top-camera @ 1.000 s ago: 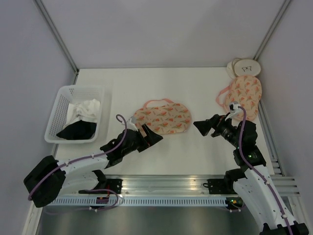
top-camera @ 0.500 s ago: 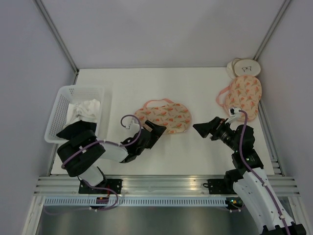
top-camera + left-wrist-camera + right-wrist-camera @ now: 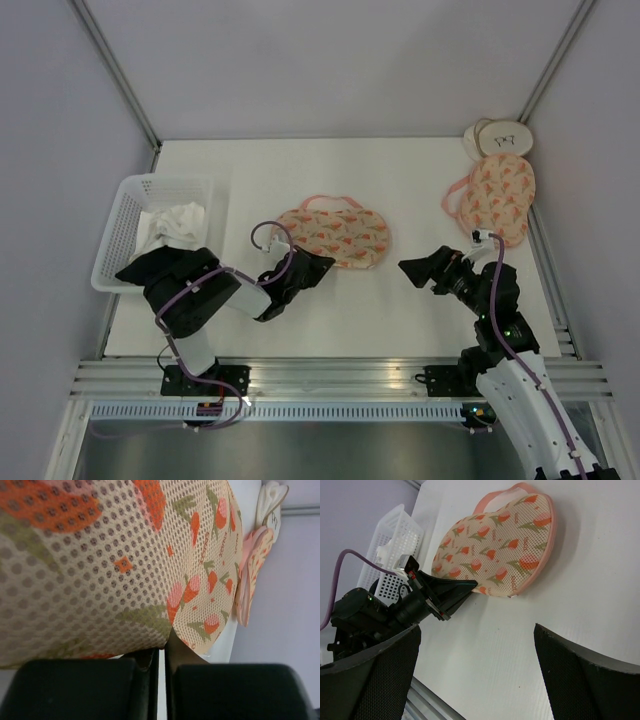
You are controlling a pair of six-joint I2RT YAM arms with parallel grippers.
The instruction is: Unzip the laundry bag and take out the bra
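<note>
The laundry bag (image 3: 335, 235), a peach oval pouch with orange print and pink trim, lies flat mid-table. It fills the left wrist view (image 3: 100, 555) and shows in the right wrist view (image 3: 495, 545). My left gripper (image 3: 318, 268) is at the bag's near-left edge, jaws shut (image 3: 162, 652). The mesh creases where it meets the fingertips, so they seem to pinch the edge. My right gripper (image 3: 412, 267) hovers open to the right of the bag, above bare table (image 3: 476, 630). The bra is hidden.
A rounder pouch of the same print (image 3: 500, 195) leans at the back right, with white pads (image 3: 500, 137) behind it. A white basket (image 3: 130, 190) holding black and white clothes stands at the left. Frame rails run along the near and right edges.
My left arm folded in, bringing its gripper onto the bag's near edge, and the jaws went from open to shut. The right gripper sank slightly toward me, still open.
</note>
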